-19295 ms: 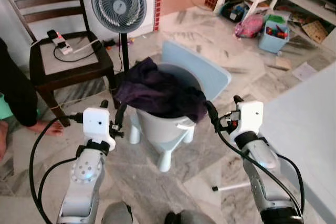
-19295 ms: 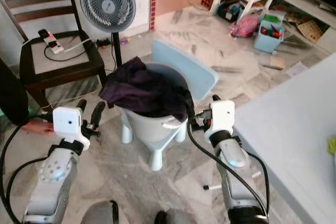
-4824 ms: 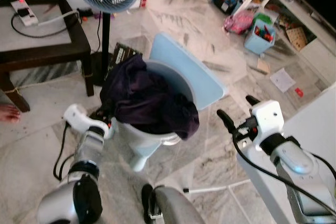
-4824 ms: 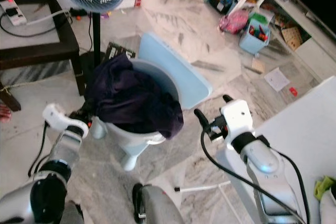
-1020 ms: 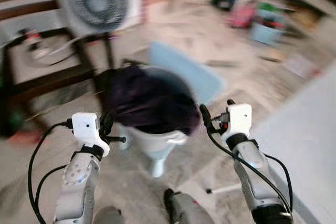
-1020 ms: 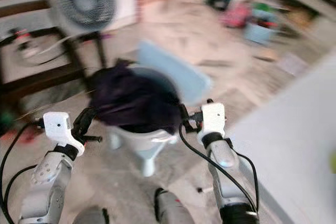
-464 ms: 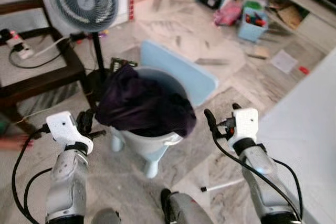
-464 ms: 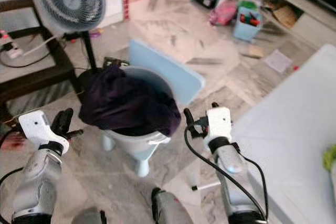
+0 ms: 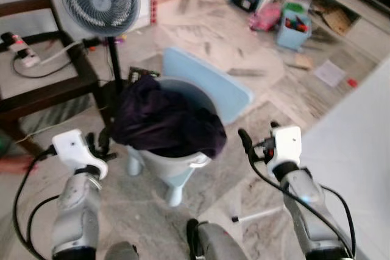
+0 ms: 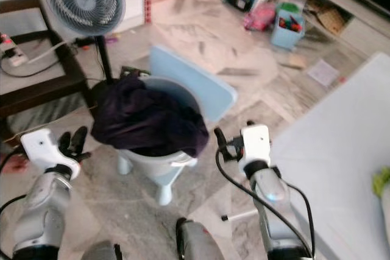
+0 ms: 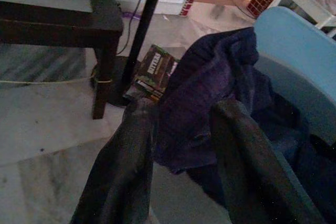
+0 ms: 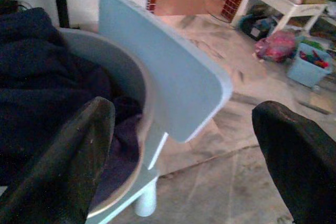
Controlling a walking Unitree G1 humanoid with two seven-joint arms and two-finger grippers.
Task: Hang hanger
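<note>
The small blue chair point(image 9: 207, 86) serves as the landmark; a dark purple garment point(image 9: 167, 123) is heaped in a grey tub on its seat. The left hand point(image 9: 97, 144) hovers just beside the garment, fingers slightly apart. The right hand point(image 9: 256, 141) flanks the chair's other side, fingers wide apart, empty. No hanger can be made out; it may lie under the garment.

Even daylight, slight motion blur, dim grainy wrist views
</note>
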